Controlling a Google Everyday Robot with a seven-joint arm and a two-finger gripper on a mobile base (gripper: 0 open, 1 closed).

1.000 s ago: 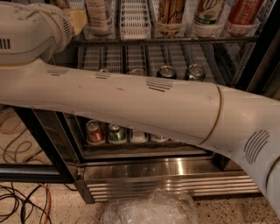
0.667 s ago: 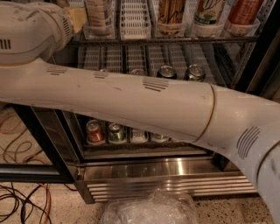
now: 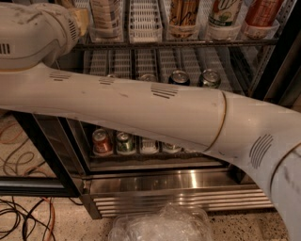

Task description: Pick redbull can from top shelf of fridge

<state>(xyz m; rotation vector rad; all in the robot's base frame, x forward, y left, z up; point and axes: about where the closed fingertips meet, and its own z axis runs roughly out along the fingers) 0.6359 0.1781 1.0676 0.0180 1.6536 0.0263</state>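
The fridge (image 3: 178, 186) stands open in front of me, with wire racks above its stainless louvred base. The top shelf (image 3: 188, 43) runs along the upper edge of the view, with white slotted lanes (image 3: 145, 19) and clear cups holding tall bottles and cans (image 3: 222, 14). No redbull can shows among them; it is hidden or out of view. My white arm (image 3: 141, 108) crosses the whole view from lower right to upper left and covers much of the racks. The gripper is out of view past the upper left.
Short soda cans (image 3: 209, 77) stand on the middle rack, and more, red and green (image 3: 113, 142), on the lower rack. The black door frame (image 3: 37, 184) lies open at the left. Cables (image 3: 19, 219) trail on the floor. A clear plastic bag (image 3: 160, 225) lies at the bottom.
My arm has slid slightly to the left across the view. The drinks on the racks have not moved.
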